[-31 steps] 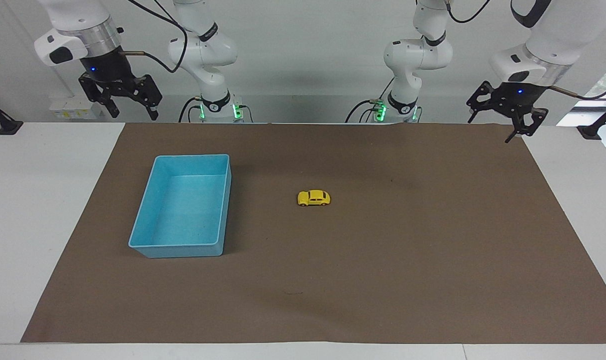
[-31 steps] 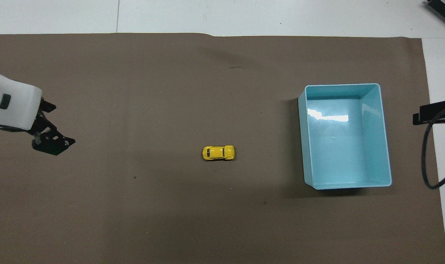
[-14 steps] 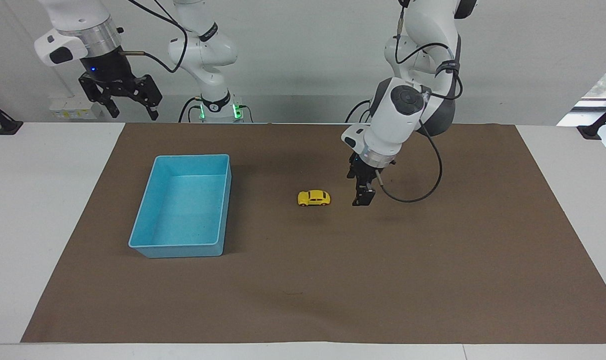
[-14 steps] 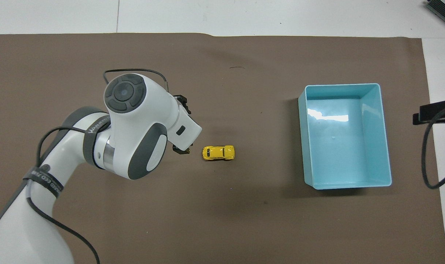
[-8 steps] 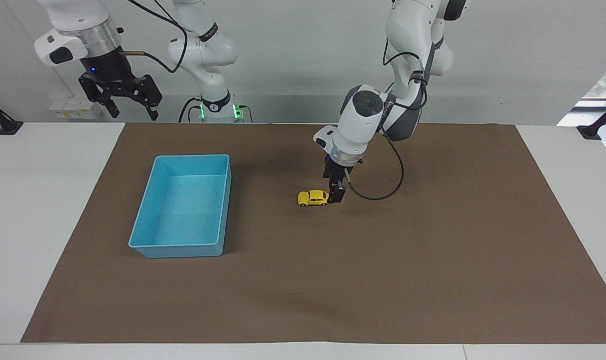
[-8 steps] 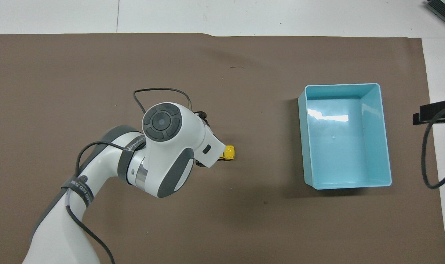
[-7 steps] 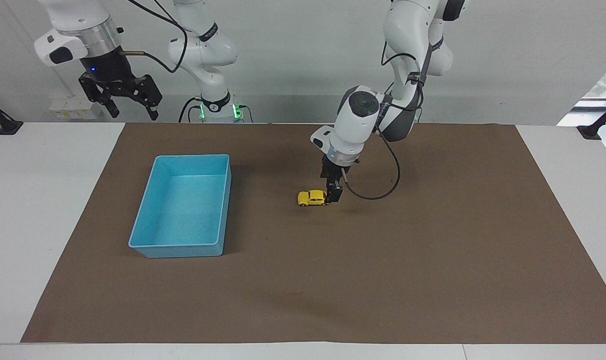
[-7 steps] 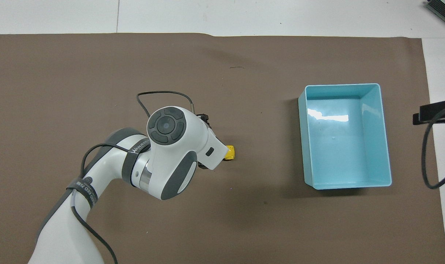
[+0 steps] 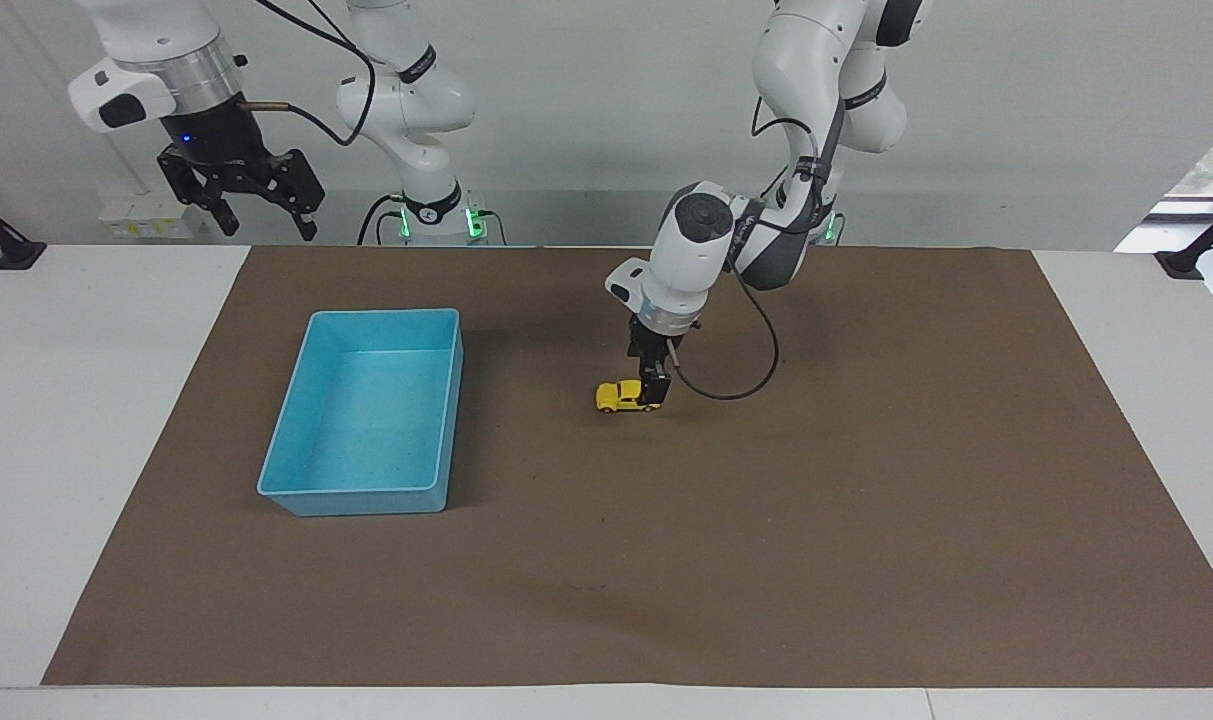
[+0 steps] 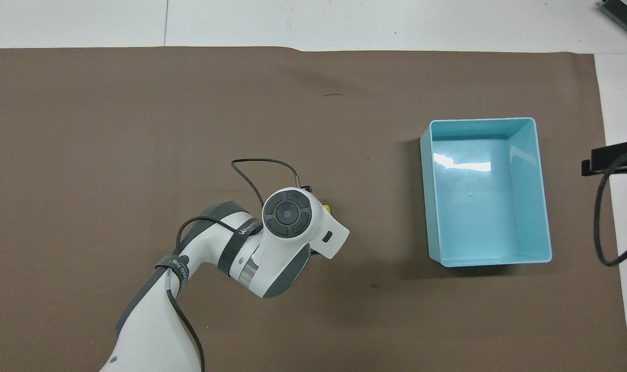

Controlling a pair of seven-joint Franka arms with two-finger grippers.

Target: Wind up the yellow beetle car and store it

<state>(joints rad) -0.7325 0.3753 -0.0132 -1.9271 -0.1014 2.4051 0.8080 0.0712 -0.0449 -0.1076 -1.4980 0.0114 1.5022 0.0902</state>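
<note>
Yellow beetle car (image 9: 621,397) | lengthwise along table | left gripper (image 9: 652,397) spread, astride one end

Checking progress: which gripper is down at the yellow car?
The left gripper, low at the yellow beetle car; the right gripper waits raised near its base.

My left arm reaches out from its base over the middle of the desk, elbow bent and wrist turned straight down, so my left claw (image 9: 650,392) hangs low with its fingers pointing at the desk. Its jaws stand open, seen edge-on. My right arm waits raised at its own end of the desk, its right claw (image 9: 256,205) held high with jaws spread open and pointing down.
</note>
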